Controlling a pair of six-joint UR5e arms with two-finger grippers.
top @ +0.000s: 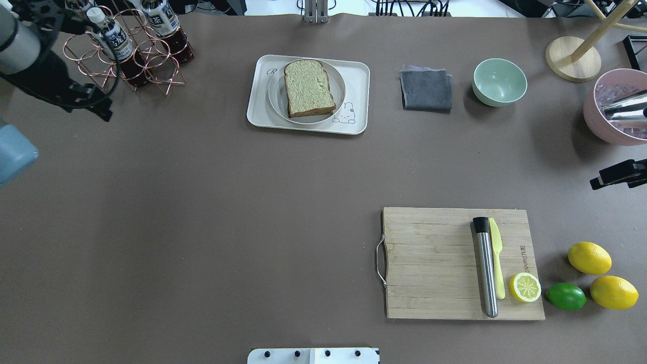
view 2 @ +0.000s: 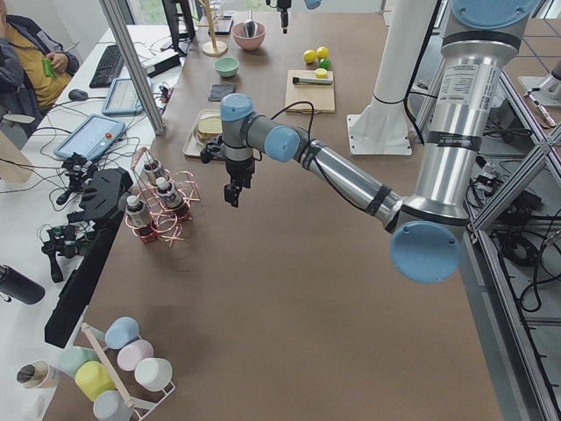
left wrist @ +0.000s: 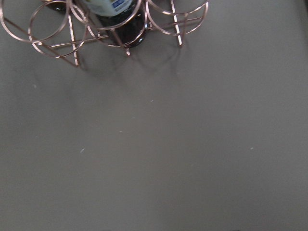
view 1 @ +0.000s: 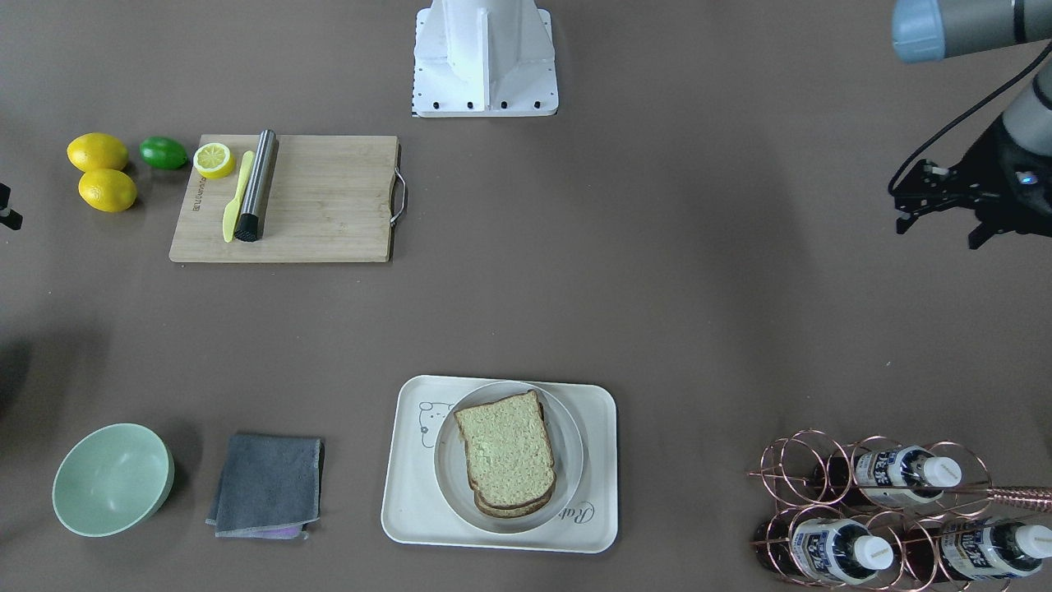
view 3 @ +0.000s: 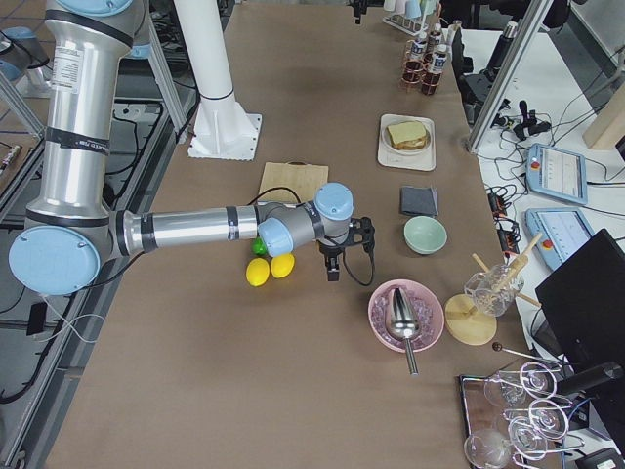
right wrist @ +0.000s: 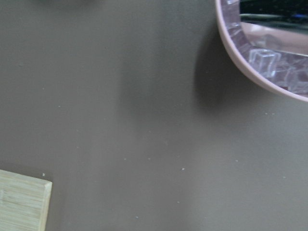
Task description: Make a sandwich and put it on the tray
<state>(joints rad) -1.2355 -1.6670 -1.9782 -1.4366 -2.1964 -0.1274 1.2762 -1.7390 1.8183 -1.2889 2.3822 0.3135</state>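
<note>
The sandwich (view 1: 505, 452) shows as two stacked brown-crusted bread slices on a round white plate (view 1: 569, 460). The plate sits on the cream tray (view 1: 411, 501) at the far middle of the table. No egg shows; it may be hidden between the slices. The sandwich also shows in the overhead view (top: 308, 88). My left gripper (view 1: 937, 230) hangs over bare table beside the bottle rack, far from the tray. My right gripper (top: 614, 177) is at the table's right edge near the pink bowl. The left is open, but I cannot tell whether the right is open or shut; neither holds anything visible.
A wooden cutting board (top: 434, 263) holds a steel rod (top: 485, 268), a yellow knife (top: 498, 263) and a half lemon (top: 524, 287). Two lemons (top: 589, 258) and a lime (top: 566, 296) lie beside it. A grey cloth (top: 426, 90), green bowl (top: 499, 81), copper bottle rack (top: 131, 45) and pink ice bowl (top: 614, 108) stand along the far side.
</note>
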